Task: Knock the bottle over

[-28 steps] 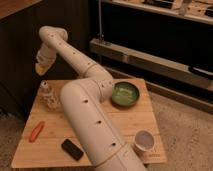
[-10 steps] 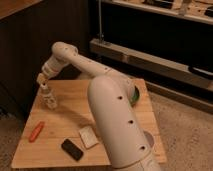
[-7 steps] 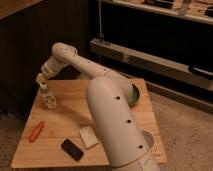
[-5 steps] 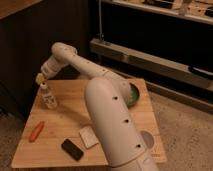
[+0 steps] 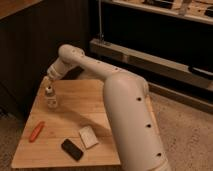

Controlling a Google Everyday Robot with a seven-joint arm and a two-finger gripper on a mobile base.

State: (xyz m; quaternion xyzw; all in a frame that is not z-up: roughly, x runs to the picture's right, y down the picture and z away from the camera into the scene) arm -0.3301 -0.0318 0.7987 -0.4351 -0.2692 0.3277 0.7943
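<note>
gripper (image 5: 48,86) seemingly tipping bottle (image 5: 50,98), wooden table (image 5: 80,100), dark room.

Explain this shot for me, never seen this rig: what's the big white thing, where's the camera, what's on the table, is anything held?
The big white shape is the robot's single arm, reaching from the lower right across a small wooden table. There is only one view; it looks down along the arm, and its exact mount is not known. At the arm's far end is the gripper, at the table's back left, right above the bottle. The bottle is tilting, small and pale, and is the thing to be knocked over. The gripper seems to be touching it. Also on the table: an orange carrot-like object near the left edge, a black phone-like slab at the front, and a small white box beside it. Nothing is visibly held.
</note>
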